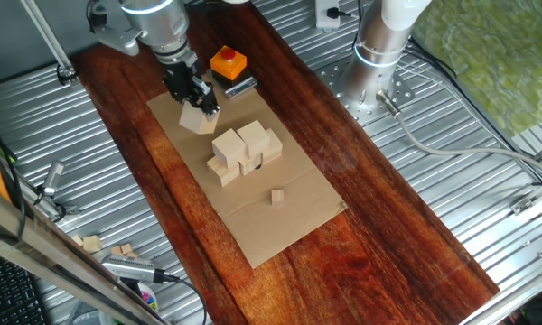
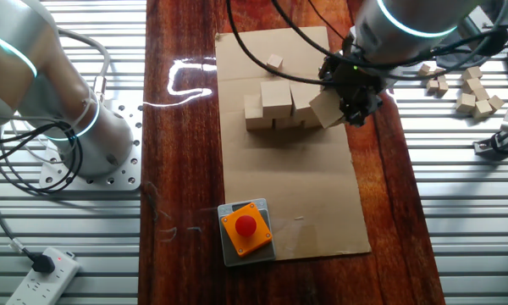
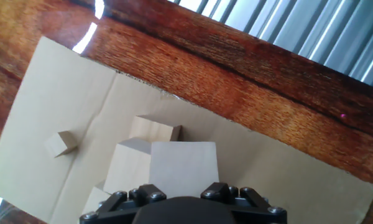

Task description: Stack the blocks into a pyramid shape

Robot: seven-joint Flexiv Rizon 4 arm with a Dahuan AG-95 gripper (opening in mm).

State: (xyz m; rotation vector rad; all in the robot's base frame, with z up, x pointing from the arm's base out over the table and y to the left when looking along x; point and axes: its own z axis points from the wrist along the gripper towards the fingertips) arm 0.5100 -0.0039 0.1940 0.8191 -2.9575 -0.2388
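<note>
Two-finger gripper clamped on one pale unfinished wooden cube, tilted, near the half-built stack of pale wooden cubes mid-cardboard. Probably light, rigid, smooth-faced; best pinched on opposite flat faces.

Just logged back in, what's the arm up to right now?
The gripper holds one block tilted in the air, just beside the partly built stack on the cardboard sheet. The stack already has a bottom row with blocks on top of it; the exact count is hard to read. A tiny cube lies apart on the cardboard, and an orange button box sits at its far end.
</note>
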